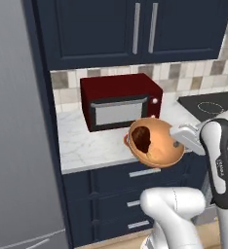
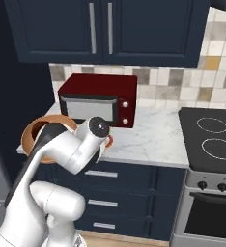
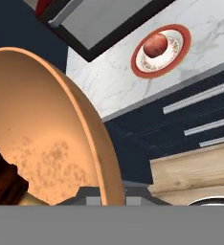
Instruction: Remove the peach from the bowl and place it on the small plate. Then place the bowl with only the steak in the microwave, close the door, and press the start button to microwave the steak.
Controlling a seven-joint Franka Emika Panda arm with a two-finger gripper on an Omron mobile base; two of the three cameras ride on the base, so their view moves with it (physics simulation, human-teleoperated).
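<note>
Bowl lifted, bound for the microwave

Steak [image 1: 142, 139] sits in the tilted bowl [image 1: 157, 143], pinched by its rim in the closed gripper [image 1: 180, 139]; peach [image 3: 156, 45] rests on the small plate [image 3: 177, 56]. Microwave [image 1: 120, 101] door looks shut, so opening it likely comes first.

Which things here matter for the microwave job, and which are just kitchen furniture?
In play:
- round orange bowl, lifted off the counter on the shut gripper
- dark brown steak inside it
- red peach on the small red-rimmed plate
- dark red microwave, door closed

Lying about:
- black stovetop
- navy drawers
</note>
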